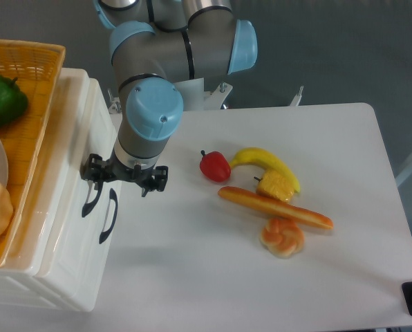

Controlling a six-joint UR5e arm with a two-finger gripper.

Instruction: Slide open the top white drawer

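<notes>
A single fixed camera looks steeply down from high in front of the tabletop [344, 138], facing the arm [171, 48] at the far edge. It sits at middle range: the whole white top shows, the drawer unit [68, 228] is cropped at the left, and the arm's upper part runs out of frame.

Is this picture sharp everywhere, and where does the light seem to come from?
In the one fixed camera view everything looks in focus, the gripper and the banana alike; the light is soft and diffuse, with only faint shadows on the table and a mild sheen on the top white drawer.
</notes>
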